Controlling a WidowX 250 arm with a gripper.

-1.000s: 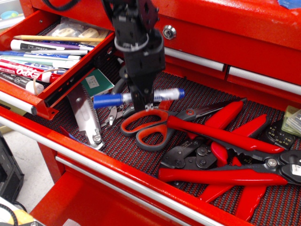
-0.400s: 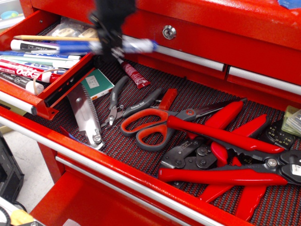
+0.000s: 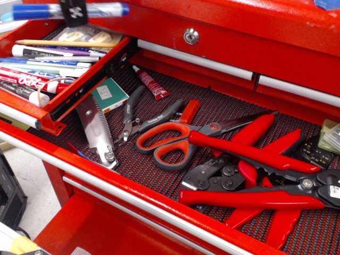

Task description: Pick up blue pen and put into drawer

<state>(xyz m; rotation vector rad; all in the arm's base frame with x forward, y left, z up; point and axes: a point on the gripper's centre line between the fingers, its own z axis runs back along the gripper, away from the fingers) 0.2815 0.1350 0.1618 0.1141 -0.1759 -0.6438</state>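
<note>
The blue pen (image 3: 69, 10) is held level in the air at the top left edge of the view, above the back of the narrow red drawer (image 3: 79, 87). My gripper (image 3: 73, 16) is shut on the pen's middle; only its dark fingertips show, the rest is out of frame. The narrow drawer stands open at the left and holds several white markers (image 3: 50, 52) and a yellow pencil (image 3: 64, 43).
The wide red drawer with mesh liner (image 3: 223, 114) holds orange-handled scissors (image 3: 170, 141), black pliers (image 3: 141, 119), a folding knife (image 3: 98, 133), a small red tube (image 3: 151, 84), a green pad (image 3: 109, 94) and large red crimpers (image 3: 255, 175). A lock (image 3: 191, 36) sits on the chest front.
The gripper lifted the blue pen off the wide drawer's liner and carried it up and left, from beside the scissors to above the narrow drawer.
</note>
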